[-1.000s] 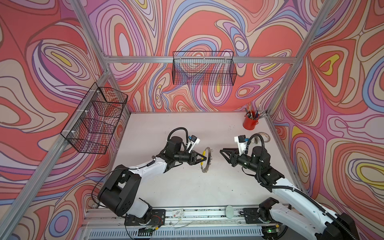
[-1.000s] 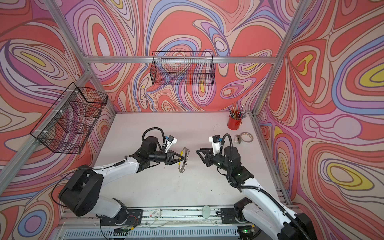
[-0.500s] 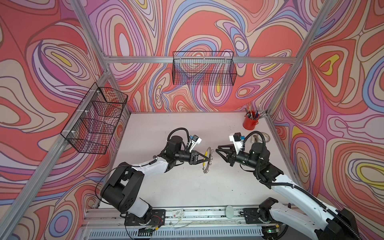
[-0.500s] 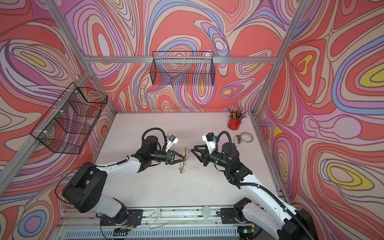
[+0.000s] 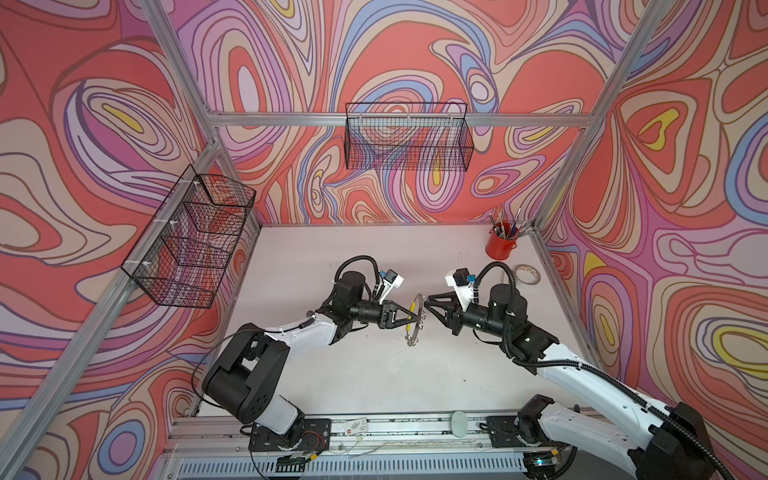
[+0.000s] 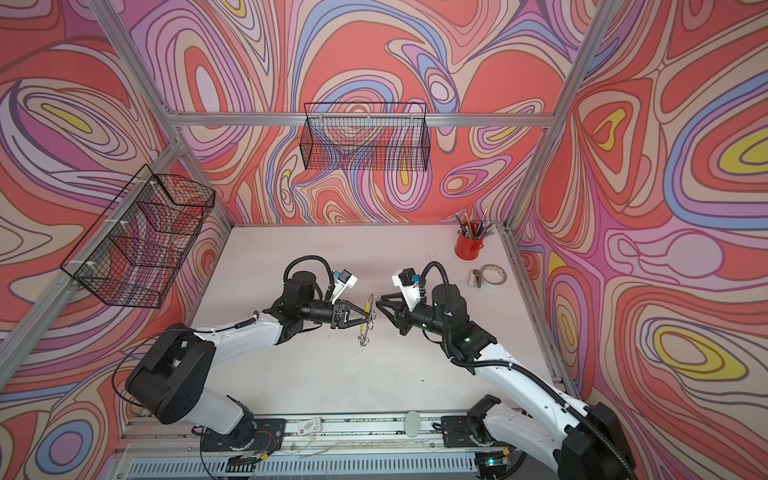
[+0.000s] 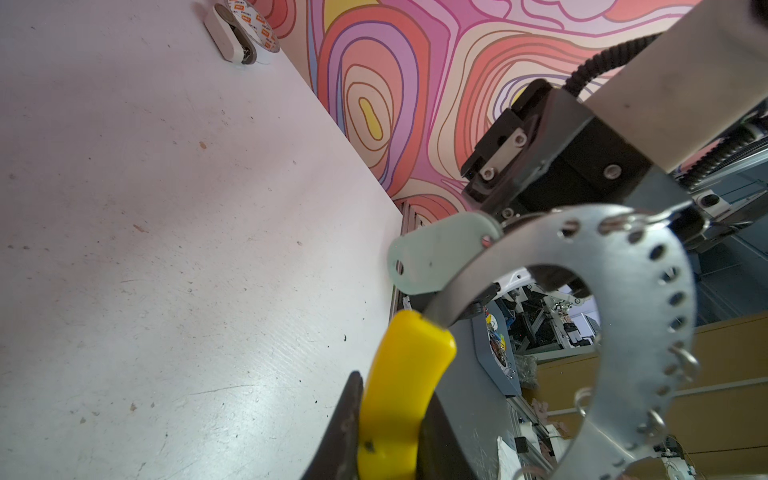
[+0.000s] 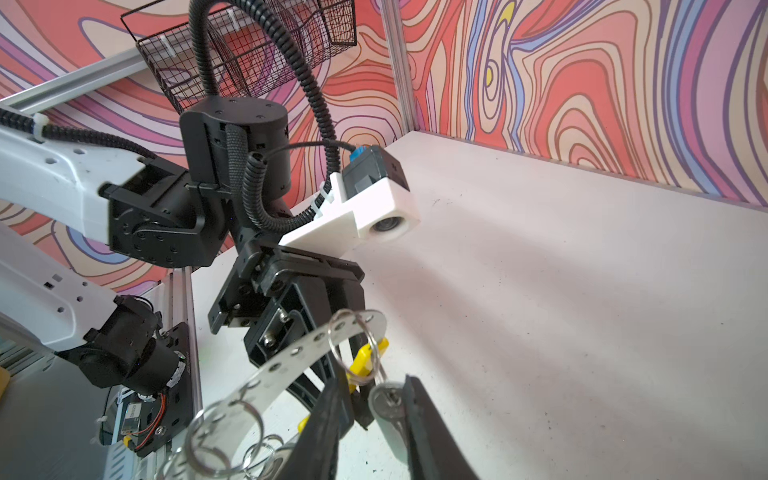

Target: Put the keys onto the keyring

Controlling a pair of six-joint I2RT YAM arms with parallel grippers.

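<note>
Nearest, on the front rail (image 5: 395,422) well short of the keyring (image 7: 602,257), a pale oval piece (image 5: 458,423), too small to identify. Next, over the middle of the table (image 5: 365,374), the keyring itself, on edge, clamped at its yellow sleeve (image 7: 399,374) between the closed fingers (image 7: 345,432) of the left gripper (image 5: 410,319). At the keyring's open end, just below a wire loop (image 8: 353,340), a silver key (image 8: 387,401) between the part-spread fingers (image 8: 424,424) of the right gripper (image 8: 372,379), a gap on one side; pinched or only bracketed, cannot tell. Touching that same end, a pale tag (image 7: 436,257). Beyond the keyring and off to the right in both top views, a tape roll (image 6: 494,275), then a red cup of pens (image 5: 500,251). Farthest from the keyring, a wire basket (image 5: 409,141) on the back wall and a tiered basket (image 5: 191,241) on the side wall.
</note>
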